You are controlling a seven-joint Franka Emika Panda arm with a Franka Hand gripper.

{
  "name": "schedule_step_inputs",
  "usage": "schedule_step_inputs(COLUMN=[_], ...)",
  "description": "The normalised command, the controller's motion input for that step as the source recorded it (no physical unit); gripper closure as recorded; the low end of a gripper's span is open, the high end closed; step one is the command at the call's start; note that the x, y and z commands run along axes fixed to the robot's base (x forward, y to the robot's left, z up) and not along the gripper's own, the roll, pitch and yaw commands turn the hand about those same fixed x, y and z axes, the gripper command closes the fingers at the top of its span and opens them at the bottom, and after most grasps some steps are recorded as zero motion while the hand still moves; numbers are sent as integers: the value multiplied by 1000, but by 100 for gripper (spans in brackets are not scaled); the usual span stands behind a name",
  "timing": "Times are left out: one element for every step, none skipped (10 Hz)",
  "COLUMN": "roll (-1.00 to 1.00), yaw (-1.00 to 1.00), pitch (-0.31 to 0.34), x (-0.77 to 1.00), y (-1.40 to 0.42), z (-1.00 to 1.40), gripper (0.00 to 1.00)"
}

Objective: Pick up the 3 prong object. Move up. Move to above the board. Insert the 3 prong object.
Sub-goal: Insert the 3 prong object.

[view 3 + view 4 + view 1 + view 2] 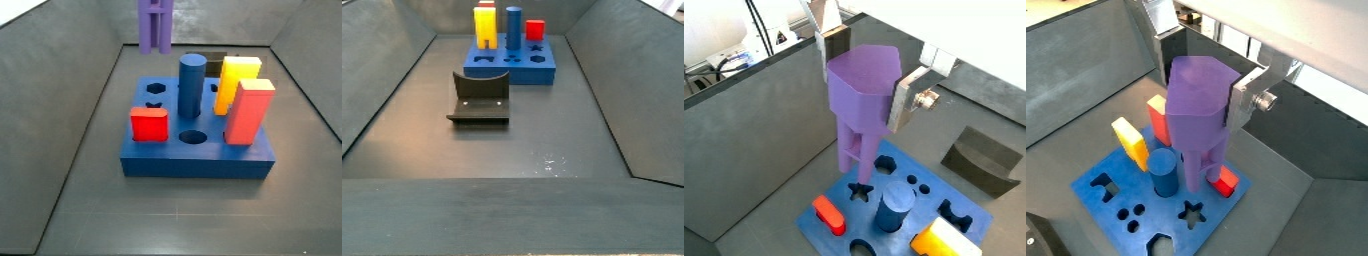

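You've got the purple piece [862, 95] clamped in the gripper [866, 72] and lifted, prongs down, hanging above the board [1120, 195], so pickup and lift look done and what's left is lining up and inserting it.

— What can't we see? 
— In a side view the purple 3 prong object [155, 25] is cut off at the picture's edge, so the tool [867, 72] clamped on it is out of sight there. 
— And the blue board [1120, 195]? 
— In a wrist view the purple piece hides part of it; we can't tell which hole lies under the prongs. The fixture [480, 97] hides the board's near edge.
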Motion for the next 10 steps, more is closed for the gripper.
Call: schedule_step_inputs(roll=[-16, -4, 0, 0, -14, -114, -170, -189, -171, -160], yaw=[0, 0, -29, -14, 0, 0, 0, 0, 0, 0], pitch=[-3, 0, 0, 0, 0, 0, 0, 0, 0, 0], x=[0, 0, 71, 40, 0, 103, 140, 137, 117, 49], y=[0, 0, 0, 0, 9, 209, 306, 317, 277, 243], z=[0, 0, 0, 0, 0, 0, 0, 0, 0, 0], gripper=[100, 100, 100, 100, 100, 100, 100, 100, 100, 100])
